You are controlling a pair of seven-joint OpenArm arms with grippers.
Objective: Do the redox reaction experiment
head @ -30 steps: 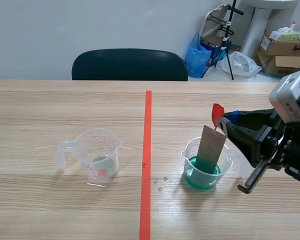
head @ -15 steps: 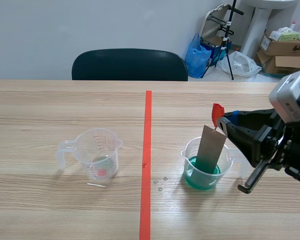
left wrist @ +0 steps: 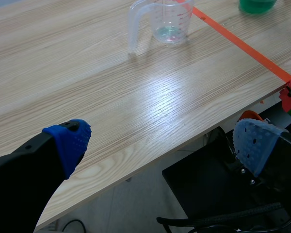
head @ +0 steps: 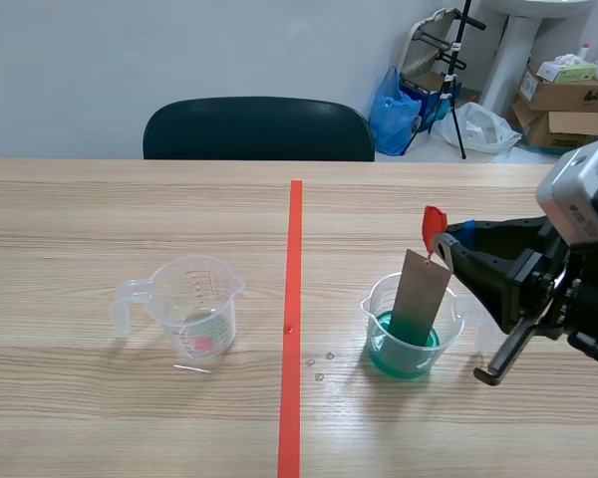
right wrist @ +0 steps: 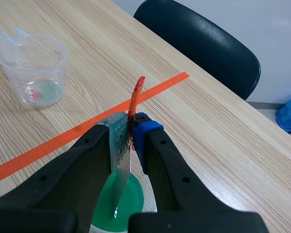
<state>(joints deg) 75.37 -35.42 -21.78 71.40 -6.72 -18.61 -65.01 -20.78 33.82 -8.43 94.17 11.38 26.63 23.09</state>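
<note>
A clear beaker (head: 411, 334) with green liquid (right wrist: 119, 203) stands right of the red tape line. A grey metal plate (head: 421, 296) with a red tag (head: 434, 221) stands tilted in it, its lower end in the liquid. My right gripper (head: 447, 246) is shut on the plate's top, by the tag (right wrist: 135, 96). A second clear measuring cup (head: 191, 303), nearly empty with a green trace at the bottom, stands left of the line. My left gripper (left wrist: 162, 141) hangs open past the table's near edge, well short of that cup (left wrist: 167, 20).
A dark chair (head: 258, 128) stands at the table's far side. A few droplets (head: 320, 364) lie on the table between the tape line (head: 293, 319) and the green beaker. Boxes and bags sit on the floor at the back right.
</note>
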